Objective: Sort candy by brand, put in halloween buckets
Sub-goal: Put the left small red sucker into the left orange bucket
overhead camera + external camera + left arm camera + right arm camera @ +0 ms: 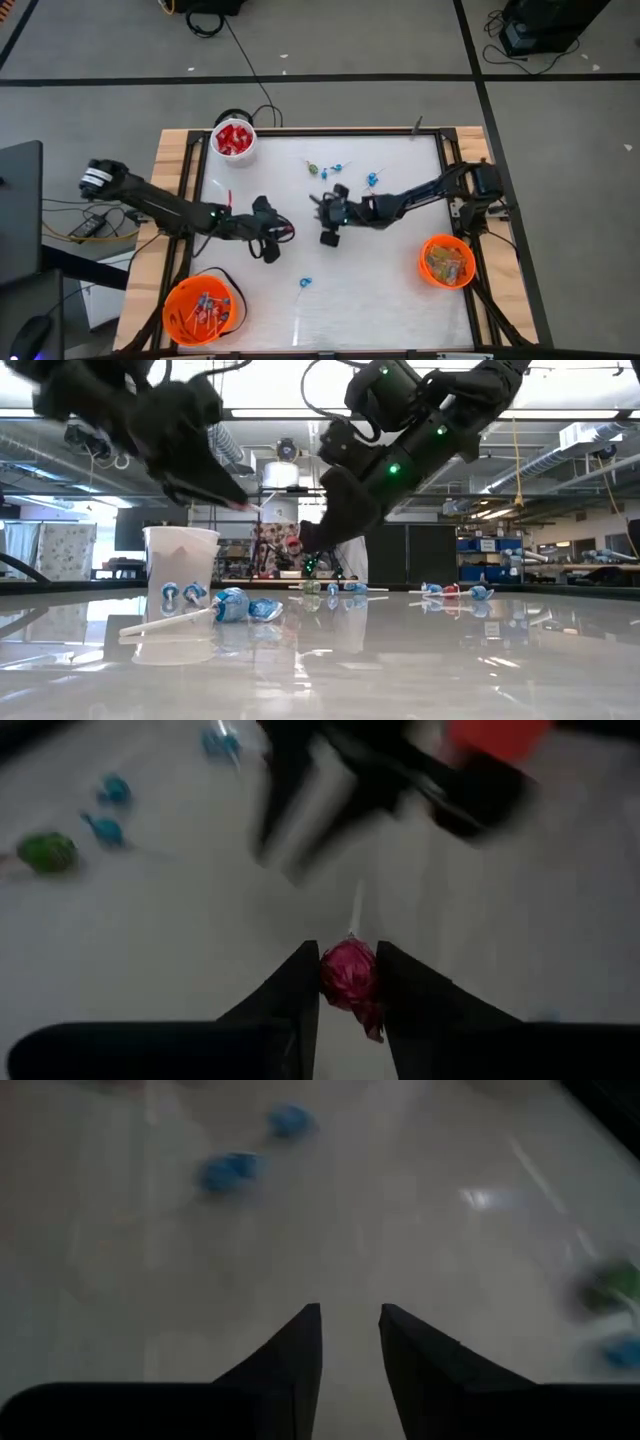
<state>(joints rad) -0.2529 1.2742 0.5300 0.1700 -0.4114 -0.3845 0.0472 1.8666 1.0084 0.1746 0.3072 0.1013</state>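
My left gripper (283,232) hangs over the table's middle, shut on a pink-wrapped lollipop (349,975). Just to its right my right gripper (322,208) stands open with nothing between its fingers (350,1345). Loose candy lies on the table: blue lollipops (340,165) and a green one (312,168) at the far middle, and one blue lollipop (305,283) toward the near side. Three halloween buckets stand at the edges: a white one (233,140) with red packets, an orange one (203,310) with lollipops, and an orange one (446,260) with mixed pieces. My left gripper pinches the lollipop's pink wrapped head (347,970) between its two fingers. The fingers come slanting down from the table's left. The white stick (355,910) points on ahead of the fingertips, toward my right arm. The lollipop is lifted clear of the table (243,504).
The white table surface is framed by a wooden rim (170,180). In the low view a blue lollipop (235,605) lies close by, with the white bucket (180,565) behind it. The two grippers stand close together at mid-table.
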